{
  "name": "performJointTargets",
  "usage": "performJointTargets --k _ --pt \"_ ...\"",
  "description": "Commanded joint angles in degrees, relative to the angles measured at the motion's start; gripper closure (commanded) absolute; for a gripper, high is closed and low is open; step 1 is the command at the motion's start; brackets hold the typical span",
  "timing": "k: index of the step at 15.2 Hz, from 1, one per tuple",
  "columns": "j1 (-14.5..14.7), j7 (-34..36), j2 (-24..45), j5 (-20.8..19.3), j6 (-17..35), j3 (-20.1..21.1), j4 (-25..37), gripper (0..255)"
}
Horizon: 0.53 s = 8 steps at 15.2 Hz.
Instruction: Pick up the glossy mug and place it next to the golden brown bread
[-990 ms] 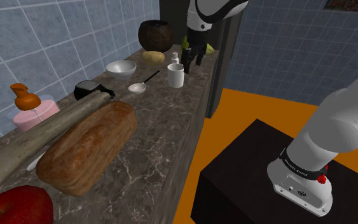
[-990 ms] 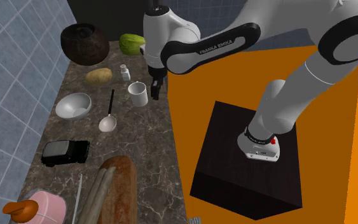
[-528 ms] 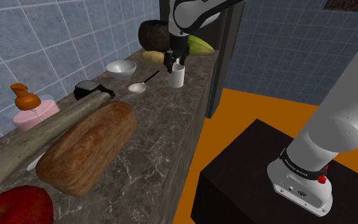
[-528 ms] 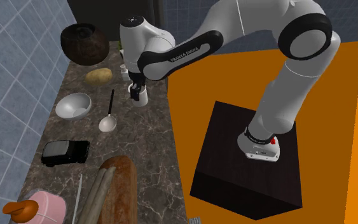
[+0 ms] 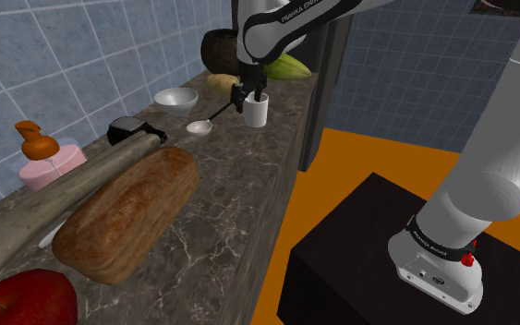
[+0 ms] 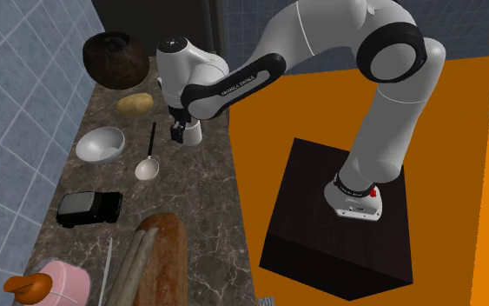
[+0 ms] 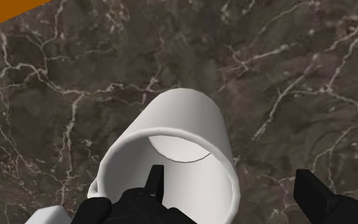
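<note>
Shoulder view, taken left to right: the golden-brown bread [image 5: 128, 210] is seen lying at the near left of the marble counter [image 5: 239, 212]. A spoon [image 5: 204, 123] is found further along, then the white mug [image 5: 256, 113], stood upright near the far end and well apart from the loaf.

What's been changed in the last second: the gripper [image 5: 251, 96] has been swung over from beside the mug and brought down onto its rim, while the mug itself hasn't been budged. So the reach is pretty much done and the squeeze is what's left, it's reckoned. Nothing has been lifted yet.

What can't be made out from there is given away by the wrist view. The fingers are held apart, one finger [image 7: 154, 181] dipped inside the mug and the other outside, so the wall is straddled but not visibly pinched.

In the second exterior view the bread [image 6: 166, 261] is seen down at the bottom edge.
</note>
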Motion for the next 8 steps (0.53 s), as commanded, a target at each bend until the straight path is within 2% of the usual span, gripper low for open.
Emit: performJointTargets --k 1,8 --pt "0.0 0.2 0.9 -0.3 1.2 -0.1 -0.3 0" --pt "0.0 0.3 1.2 -0.4 1.6 -0.1 -0.4 0"
